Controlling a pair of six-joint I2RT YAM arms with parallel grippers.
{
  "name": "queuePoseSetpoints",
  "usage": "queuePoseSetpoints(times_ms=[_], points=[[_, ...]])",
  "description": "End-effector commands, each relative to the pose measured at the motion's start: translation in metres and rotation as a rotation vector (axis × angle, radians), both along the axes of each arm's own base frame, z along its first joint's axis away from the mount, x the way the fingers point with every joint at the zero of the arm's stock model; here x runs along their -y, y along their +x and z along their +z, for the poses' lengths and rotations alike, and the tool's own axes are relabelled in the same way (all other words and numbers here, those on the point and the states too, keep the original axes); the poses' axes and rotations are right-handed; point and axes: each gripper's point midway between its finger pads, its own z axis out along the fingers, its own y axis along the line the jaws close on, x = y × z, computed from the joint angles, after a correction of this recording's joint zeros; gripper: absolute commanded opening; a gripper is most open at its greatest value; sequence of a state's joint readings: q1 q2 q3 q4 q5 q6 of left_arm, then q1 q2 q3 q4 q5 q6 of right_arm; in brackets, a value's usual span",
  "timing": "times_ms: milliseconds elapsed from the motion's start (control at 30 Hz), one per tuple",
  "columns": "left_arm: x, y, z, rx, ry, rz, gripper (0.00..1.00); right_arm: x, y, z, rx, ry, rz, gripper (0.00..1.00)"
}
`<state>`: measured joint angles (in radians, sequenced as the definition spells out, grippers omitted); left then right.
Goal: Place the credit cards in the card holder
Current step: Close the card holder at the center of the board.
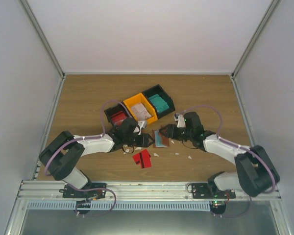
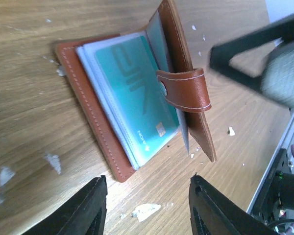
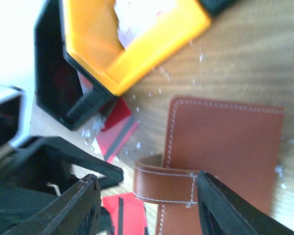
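Both agape: left tool (image 2: 148,182) empty; right tool (image 3: 146,177) over card holder (image 3: 225,147).

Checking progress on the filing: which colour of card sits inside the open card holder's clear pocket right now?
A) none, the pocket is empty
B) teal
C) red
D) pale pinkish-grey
B: the left wrist view shows a teal card tucked inside the open card holder.

Just past the middle of a wooden table (image 1: 88,98) sit three joined bins: an orange bin (image 1: 132,99), a black bin (image 1: 109,111) at its eight o'clock, and a second black bin (image 1: 167,97) at its two o'clock. White scraps (image 1: 189,157) lie toward five o'clock.
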<state>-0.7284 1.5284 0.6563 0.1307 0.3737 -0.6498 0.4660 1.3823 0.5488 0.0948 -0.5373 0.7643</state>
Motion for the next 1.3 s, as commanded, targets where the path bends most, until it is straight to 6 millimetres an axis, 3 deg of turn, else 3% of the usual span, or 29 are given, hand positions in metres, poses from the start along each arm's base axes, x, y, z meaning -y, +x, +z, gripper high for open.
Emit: queuePoseSetpoints(times_ms=[0, 133, 267, 467, 600, 867, 1100, 1267], points=[[0.027, 0.002, 0.009, 0.012, -0.087, -0.097, 0.50, 0.028, 0.018, 0.017, 0.092, -0.131, -0.147, 0.55], [0.033, 0.003, 0.009, 0.001, -0.104, -0.116, 0.51, 0.052, 0.014, -0.003, 0.049, -0.247, -0.226, 0.54], [0.017, 0.012, 0.008, 0.031, -0.066, -0.006, 0.47, 0.058, 0.009, -0.021, -0.002, -0.290, -0.238, 0.50], [0.016, 0.007, 0.019, 0.070, -0.106, -0.017, 0.51, 0.041, 0.000, -0.037, -0.040, -0.274, -0.109, 0.46], [0.021, 0.005, 0.012, 0.041, -0.123, -0.038, 0.55, 0.030, -0.005, -0.054, -0.079, -0.288, -0.037, 0.46], [0.021, 0.007, -0.012, -0.017, -0.068, -0.024, 0.61, 0.019, -0.010, -0.069, -0.110, -0.283, 0.001, 0.46], [0.010, 0.019, -0.037, -0.051, 0.054, 0.051, 0.43, 0.014, -0.015, -0.067, -0.112, -0.230, 0.006, 0.46], [-0.007, 0.025, -0.053, -0.048, 0.160, 0.115, 0.38, 0.009, -0.014, -0.063, -0.099, -0.174, -0.004, 0.46]])
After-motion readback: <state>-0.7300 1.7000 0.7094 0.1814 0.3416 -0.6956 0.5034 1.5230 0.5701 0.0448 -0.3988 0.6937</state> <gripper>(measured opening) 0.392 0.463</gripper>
